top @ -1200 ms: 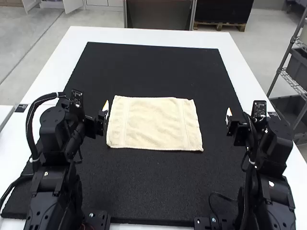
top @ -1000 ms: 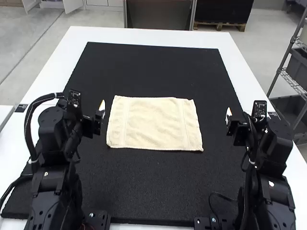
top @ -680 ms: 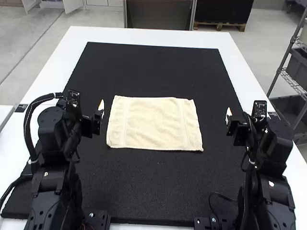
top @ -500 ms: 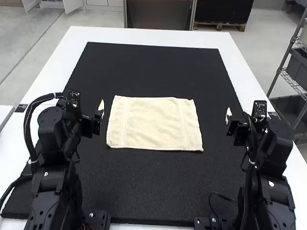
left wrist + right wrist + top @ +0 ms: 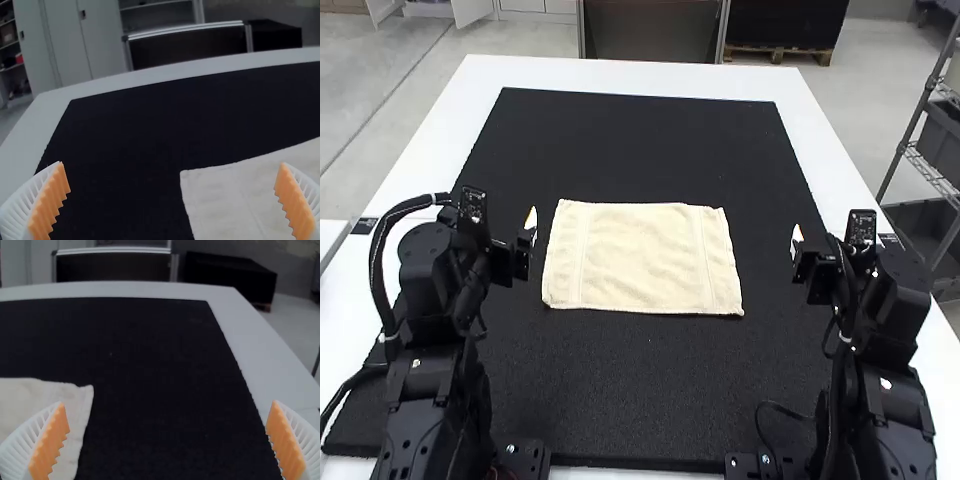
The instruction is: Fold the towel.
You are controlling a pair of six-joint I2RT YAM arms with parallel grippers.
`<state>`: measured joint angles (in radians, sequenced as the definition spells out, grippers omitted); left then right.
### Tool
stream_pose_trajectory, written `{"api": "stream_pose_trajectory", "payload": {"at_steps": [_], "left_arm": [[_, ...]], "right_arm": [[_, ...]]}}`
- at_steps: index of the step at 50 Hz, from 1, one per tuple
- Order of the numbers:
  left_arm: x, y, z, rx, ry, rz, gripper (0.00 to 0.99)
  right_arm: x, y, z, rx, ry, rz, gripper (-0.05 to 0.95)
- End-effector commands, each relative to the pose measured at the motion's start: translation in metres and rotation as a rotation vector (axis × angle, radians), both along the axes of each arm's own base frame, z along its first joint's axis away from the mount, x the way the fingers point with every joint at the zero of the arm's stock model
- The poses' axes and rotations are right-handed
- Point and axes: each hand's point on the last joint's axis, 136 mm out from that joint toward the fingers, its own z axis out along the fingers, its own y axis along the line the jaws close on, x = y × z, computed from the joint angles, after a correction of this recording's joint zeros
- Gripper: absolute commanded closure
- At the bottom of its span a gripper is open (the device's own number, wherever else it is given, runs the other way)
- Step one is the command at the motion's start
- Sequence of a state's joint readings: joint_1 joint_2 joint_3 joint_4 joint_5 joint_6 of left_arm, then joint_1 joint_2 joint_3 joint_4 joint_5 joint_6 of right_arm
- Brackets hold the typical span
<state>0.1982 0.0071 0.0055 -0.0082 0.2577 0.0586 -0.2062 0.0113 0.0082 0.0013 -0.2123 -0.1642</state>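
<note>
Note towel [image 5: 642, 258] spread flat between left hand [image 5: 171, 164] and right hand [image 5: 168, 403], both with fingers apart, presumably for access to opposite edges.

Fuzzy cloth towel [image 5: 640, 258], matt rough-looking mat [image 5: 650, 390], smooth white table [image 5: 620, 77]

the towel [image 5: 640, 258] lay on the mat [image 5: 640, 390]
the mat was on the table [image 5: 620, 75], the left gripper [image 5: 529, 232] just left of the towel, the right gripper [image 5: 797, 242] farther off, rightward.
</note>
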Motion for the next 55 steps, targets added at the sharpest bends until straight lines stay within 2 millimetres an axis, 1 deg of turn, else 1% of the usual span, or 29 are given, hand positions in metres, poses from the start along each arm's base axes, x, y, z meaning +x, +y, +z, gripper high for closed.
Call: {"api": "stream_pose_trajectory", "payload": {"at_steps": [1, 26, 32, 37, 39, 43, 47, 51, 53, 55], "left_arm": [[0.000, 0.002, 0.001, -0.006, -0.009, 0.009, 0.030], [0.000, 0.002, 0.000, -0.005, -0.008, 0.009, 0.030], [0.000, 0.002, 0.003, -0.045, -0.016, 0.010, 0.031], [0.000, 0.007, 0.013, -0.097, -0.056, 0.034, 0.030], [-0.001, 0.011, 0.018, -0.095, -0.076, 0.059, 0.031], [-0.002, 0.016, 0.032, -0.088, -0.134, 0.087, 0.031], [-0.004, 0.020, 0.045, -0.085, -0.188, 0.106, 0.031], [-0.005, 0.022, 0.051, -0.086, -0.212, 0.120, 0.031], [-0.007, 0.023, 0.056, -0.086, -0.231, 0.128, 0.033], [-0.008, 0.023, 0.061, -0.085, -0.243, 0.128, 0.033]], "right_arm": [[-0.001, -0.001, -0.011, 0.017, 0.034, -0.006, -0.01], [-0.001, 0.001, -0.009, 0.017, 0.030, 0.005, -0.01], [-0.001, -0.001, -0.005, 0.003, 0.013, -0.001, -0.01], [0.000, -0.004, 0.002, -0.008, -0.020, -0.010, -0.01], [0.000, -0.005, 0.012, -0.015, -0.059, -0.015, -0.01], [0.000, -0.006, 0.021, -0.026, -0.096, -0.021, -0.01], [0.000, -0.005, 0.027, -0.028, -0.121, -0.017, -0.01], [0.000, -0.005, 0.033, -0.027, -0.142, -0.018, -0.01], [0.000, -0.006, 0.039, -0.024, -0.169, -0.023, -0.01], [-0.001, -0.008, 0.051, -0.026, -0.214, -0.036, -0.01]]}}
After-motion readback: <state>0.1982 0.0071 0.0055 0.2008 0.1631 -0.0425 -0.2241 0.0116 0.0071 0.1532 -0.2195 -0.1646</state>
